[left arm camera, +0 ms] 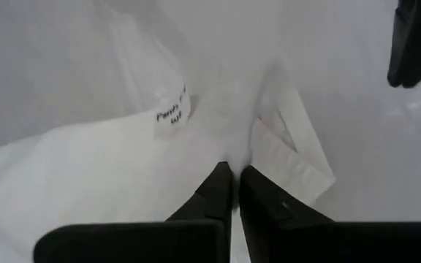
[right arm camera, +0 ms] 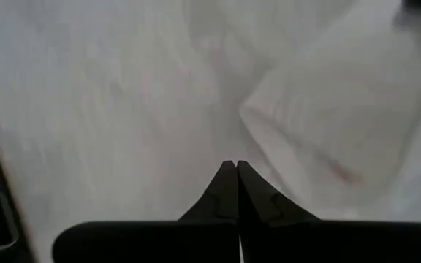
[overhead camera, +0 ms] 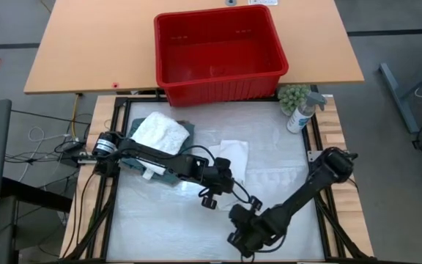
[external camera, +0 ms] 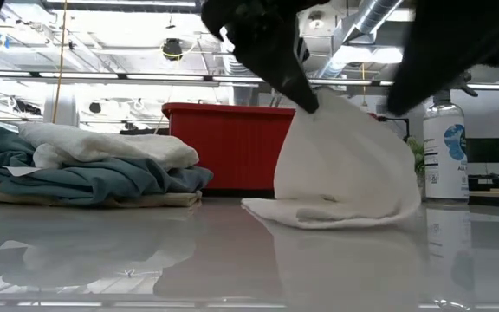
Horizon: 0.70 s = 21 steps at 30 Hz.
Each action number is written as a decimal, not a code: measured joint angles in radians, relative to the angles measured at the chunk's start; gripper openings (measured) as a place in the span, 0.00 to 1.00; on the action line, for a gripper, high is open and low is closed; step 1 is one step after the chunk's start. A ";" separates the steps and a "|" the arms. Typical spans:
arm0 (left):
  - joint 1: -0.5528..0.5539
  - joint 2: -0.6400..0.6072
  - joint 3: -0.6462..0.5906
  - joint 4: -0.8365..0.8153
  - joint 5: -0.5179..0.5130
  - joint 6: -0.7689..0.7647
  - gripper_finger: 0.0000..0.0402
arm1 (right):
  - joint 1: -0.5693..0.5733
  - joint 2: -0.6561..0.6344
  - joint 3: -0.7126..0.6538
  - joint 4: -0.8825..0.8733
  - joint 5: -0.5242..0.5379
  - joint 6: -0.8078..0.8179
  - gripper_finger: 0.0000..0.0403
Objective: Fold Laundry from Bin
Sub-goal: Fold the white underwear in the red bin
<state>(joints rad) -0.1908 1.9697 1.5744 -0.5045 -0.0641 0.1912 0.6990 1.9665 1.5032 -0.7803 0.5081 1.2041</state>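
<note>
The bin [overhead camera: 220, 55] was glossy red plastic, set on a matt wooden tabletop [overhead camera: 86, 51]. The white garment [external camera: 345, 165] was soft, smooth cloth with a small printed label [left arm camera: 172, 115], and the folded pile [external camera: 85, 169] at the work surface's left edge looked like thicker, nubbier cloth. The work surface [external camera: 145, 260] itself was smooth and shiny enough to mirror the laundry.

The tub [overhead camera: 220, 55] sits at twelve o'clock, the pile of clothes [overhead camera: 161, 136] at ten, the spray bottle [overhead camera: 301, 114] at two, and one cloth [overhead camera: 233, 158] in the middle.
</note>
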 joint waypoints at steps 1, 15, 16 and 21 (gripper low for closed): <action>0.001 0.000 -0.006 -0.001 0.006 0.002 0.01 | -0.004 0.008 0.000 0.017 0.022 -0.030 0.03; 0.013 0.001 -0.009 -0.089 0.008 0.238 0.01 | 0.000 0.012 -0.222 0.310 0.067 -0.268 0.03; 0.016 0.001 -0.009 -0.089 0.007 0.242 0.01 | 0.000 0.013 -0.229 0.261 0.067 -0.240 0.03; 0.032 0.001 -0.009 -0.117 0.038 0.152 0.01 | 0.021 -0.080 -0.228 0.215 0.116 -0.192 0.03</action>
<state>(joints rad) -0.1588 1.9705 1.5650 -0.6210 -0.0256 0.3437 0.7197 1.8860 1.2752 -0.5653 0.6239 1.0121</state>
